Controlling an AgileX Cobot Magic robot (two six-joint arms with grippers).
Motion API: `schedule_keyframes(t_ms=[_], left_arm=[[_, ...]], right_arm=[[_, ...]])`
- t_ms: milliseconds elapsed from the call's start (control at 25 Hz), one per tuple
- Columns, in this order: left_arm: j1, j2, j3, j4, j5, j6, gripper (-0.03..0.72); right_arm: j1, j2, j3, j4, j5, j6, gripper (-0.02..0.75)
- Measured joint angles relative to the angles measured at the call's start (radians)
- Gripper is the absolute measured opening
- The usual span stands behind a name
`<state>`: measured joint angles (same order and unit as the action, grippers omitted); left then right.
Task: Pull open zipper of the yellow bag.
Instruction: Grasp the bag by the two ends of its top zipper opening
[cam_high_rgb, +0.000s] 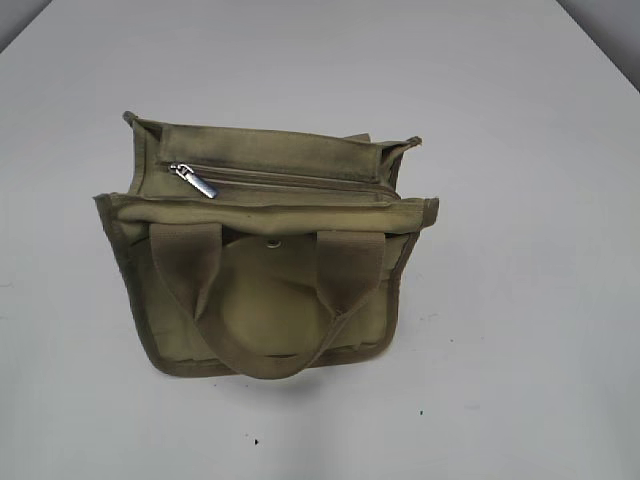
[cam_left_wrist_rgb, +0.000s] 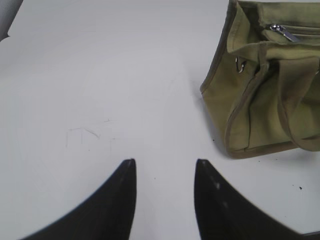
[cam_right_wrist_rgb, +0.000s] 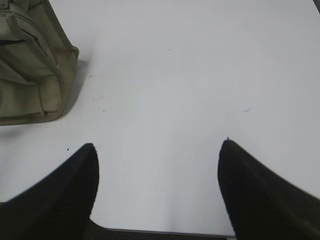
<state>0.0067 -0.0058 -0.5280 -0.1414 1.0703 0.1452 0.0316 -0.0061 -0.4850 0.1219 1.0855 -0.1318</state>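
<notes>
The yellow bag (cam_high_rgb: 270, 250), an olive-khaki canvas tote, stands in the middle of the white table with its handles facing the camera. Its zipper (cam_high_rgb: 290, 180) runs across the inner panel, the silver pull tab (cam_high_rgb: 195, 180) lying at the left end. The bag also shows in the left wrist view (cam_left_wrist_rgb: 260, 100) at the upper right, with the pull tab (cam_left_wrist_rgb: 285, 32) visible. My left gripper (cam_left_wrist_rgb: 165, 162) is open over bare table, left of the bag. My right gripper (cam_right_wrist_rgb: 157, 145) is open wide with nothing in it; the bag (cam_right_wrist_rgb: 35, 75) lies to its upper left. Neither gripper appears in the exterior view.
The white table (cam_high_rgb: 520, 330) stretches around the bag on all sides. Its near edge (cam_right_wrist_rgb: 165, 232) shows under the right gripper. A small round metal snap (cam_high_rgb: 273, 242) sits on the bag's front between the handles.
</notes>
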Motion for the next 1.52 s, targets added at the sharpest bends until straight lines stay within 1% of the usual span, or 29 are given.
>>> schedule_keyframes(t_ms=[1240,1320,1400,1520], left_arm=[[0.000,0.000,0.000,-0.009,-0.015,0.000,0.306],[0.000,0.016,0.000,-0.044,-0.019,0.000,0.306],[0.000,0.063,0.000,-0.113,-0.042,0.000,0.306],[0.000,0.175,0.000,-0.249,-0.118,0.000,0.306]], right_arm=[[0.000,0.000,0.000,0.011,0.000,0.001,0.574],[0.000,0.000,0.000,0.040,-0.008,0.002,0.574],[0.000,0.018,0.000,0.072,-0.014,0.002,0.574],[0.000,0.112,0.000,0.115,-0.027,-0.008,0.574]])
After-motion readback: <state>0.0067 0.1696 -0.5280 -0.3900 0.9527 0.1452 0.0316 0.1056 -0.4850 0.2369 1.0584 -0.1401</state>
